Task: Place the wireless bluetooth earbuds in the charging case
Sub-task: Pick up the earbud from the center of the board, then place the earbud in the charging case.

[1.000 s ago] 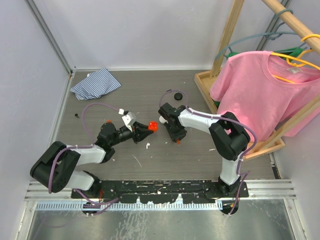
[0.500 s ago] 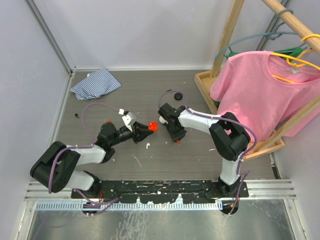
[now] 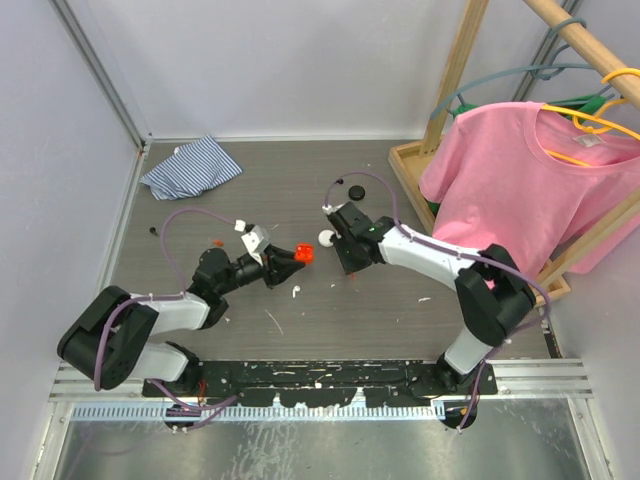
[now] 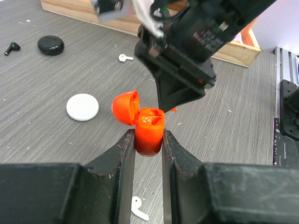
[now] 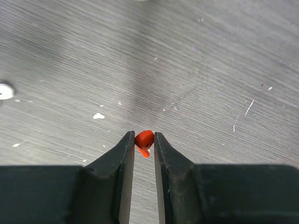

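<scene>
Left gripper (image 4: 148, 134): is clamping both fingers on the lower half of the red charging case and holding it upright above the table (image 4: 243, 140).
Red charging case (image 4: 150, 123): is sitting between the left gripper's fingers with its hollow facing up; its lid is hanging open on the hinge, off to the left of the fingers in the left wrist view.
Right gripper (image 5: 142, 136): is pinching the red earbud between its fingertips and pointing down at the table, just beyond the left gripper and the open case.
Red earbud (image 5: 145, 138): is sitting at the very tips of the right gripper, with only a small part of it showing; whether it is touching the table cannot be told.
White round case (image 4: 82, 107): is lying closed and flat on the table, close beside the right gripper and ahead-left of the left gripper.
White earbud (image 4: 138, 208): is lying on the table just beneath the left gripper's fingers.
Second white earbud (image 4: 123, 58): is lying on the table beyond the right gripper.
Black round case (image 4: 50, 45): is lying well beyond both grippers, straight ahead of the right one.
Black earbud (image 4: 11, 47): is lying near the black round case, to the left of it.
Striped cloth (image 3: 190, 167): is lying crumpled well away from the left gripper, at the far corner.
</scene>
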`<state>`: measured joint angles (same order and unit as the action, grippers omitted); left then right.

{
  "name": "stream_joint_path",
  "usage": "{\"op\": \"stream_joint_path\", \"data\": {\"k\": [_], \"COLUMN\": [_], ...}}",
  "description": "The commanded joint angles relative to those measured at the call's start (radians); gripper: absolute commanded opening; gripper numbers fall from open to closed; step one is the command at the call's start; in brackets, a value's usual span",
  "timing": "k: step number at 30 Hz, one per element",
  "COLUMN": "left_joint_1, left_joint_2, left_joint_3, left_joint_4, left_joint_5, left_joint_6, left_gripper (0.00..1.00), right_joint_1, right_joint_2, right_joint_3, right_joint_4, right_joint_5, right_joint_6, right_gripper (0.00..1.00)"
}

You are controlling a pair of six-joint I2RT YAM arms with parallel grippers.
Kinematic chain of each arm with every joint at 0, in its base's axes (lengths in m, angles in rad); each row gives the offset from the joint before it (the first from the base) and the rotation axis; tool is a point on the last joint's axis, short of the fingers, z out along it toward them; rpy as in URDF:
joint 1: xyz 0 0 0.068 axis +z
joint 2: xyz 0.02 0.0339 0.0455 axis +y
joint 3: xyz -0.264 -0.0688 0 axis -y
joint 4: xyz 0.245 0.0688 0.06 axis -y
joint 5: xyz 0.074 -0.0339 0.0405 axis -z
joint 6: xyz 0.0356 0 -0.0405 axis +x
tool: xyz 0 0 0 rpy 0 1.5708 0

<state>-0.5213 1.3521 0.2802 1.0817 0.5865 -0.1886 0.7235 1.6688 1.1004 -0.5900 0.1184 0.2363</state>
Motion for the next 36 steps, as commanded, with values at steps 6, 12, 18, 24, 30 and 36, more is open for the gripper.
{"op": "stream_joint_path", "data": {"k": [6,12,18,24,30,36], "left_joint_1": [0.005,0.006,0.005,0.004,0.004,0.004], "left_joint_2": [-0.044,-0.058,-0.075,-0.099,-0.108,-0.135], "left_joint_3": [-0.029,-0.05,-0.063,-0.088,-0.073,-0.067], "left_joint_4": [0.156,0.197,0.22,0.322,0.346,0.348], "left_joint_5": [-0.039,-0.046,-0.035,-0.042,0.036,0.058], "left_joint_6": [0.008,0.008,0.0,-0.024,-0.036,-0.051], "left_gripper": [0.0,0.0,0.0,0.0,0.0,0.0], "right_joint_1": [-0.002,0.008,0.018,0.028,0.043,0.057], "right_joint_2": [-0.256,-0.4,-0.508,-0.538,-0.537,-0.541], "right_joint_3": [-0.088,-0.15,-0.214,-0.261,-0.308,-0.322], "right_joint_4": [0.238,0.392,0.568,0.745,0.908,1.011], "right_joint_5": [-0.042,-0.143,-0.275,-0.416,-0.459,-0.512], "right_joint_6": [-0.01,-0.029,-0.029,0.009,0.05,0.07], "right_gripper": [0.17,0.17,0.18,0.19,0.19,0.19]}}
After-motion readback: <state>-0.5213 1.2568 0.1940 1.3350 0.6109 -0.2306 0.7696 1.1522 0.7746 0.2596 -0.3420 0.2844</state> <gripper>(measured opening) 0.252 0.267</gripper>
